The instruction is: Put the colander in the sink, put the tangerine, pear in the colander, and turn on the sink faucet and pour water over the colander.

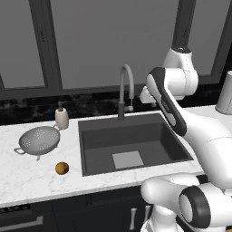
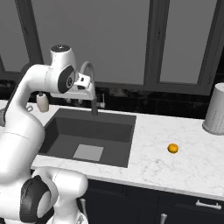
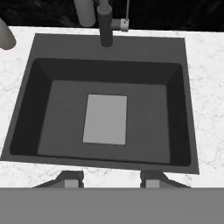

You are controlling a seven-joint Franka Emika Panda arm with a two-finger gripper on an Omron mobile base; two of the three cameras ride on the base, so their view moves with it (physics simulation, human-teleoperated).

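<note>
Gripper [image 3: 111, 178] above sink [image 3: 52, 113], fingers [image 3: 70, 178] parted, holding nothing, touching nothing. Sink faucet [image 1: 125, 86] at far rim. Colander [image 1: 39, 140] on white marble counter [image 1: 27, 181] left of sink; pear [image 1: 62, 168] near it. Soap bottle [image 1: 62, 117] beyond. Tangerine [image 2: 173, 148] on counter right of sink. Dark windows [image 1: 108, 41] behind. No writing legible.

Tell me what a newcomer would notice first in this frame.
Probably the dark sink set in the white counter, with nothing in it, under the gooseneck faucet. Left of it stand the silver colander and the pear; the bright tangerine lies alone on the counter to the right.
</note>
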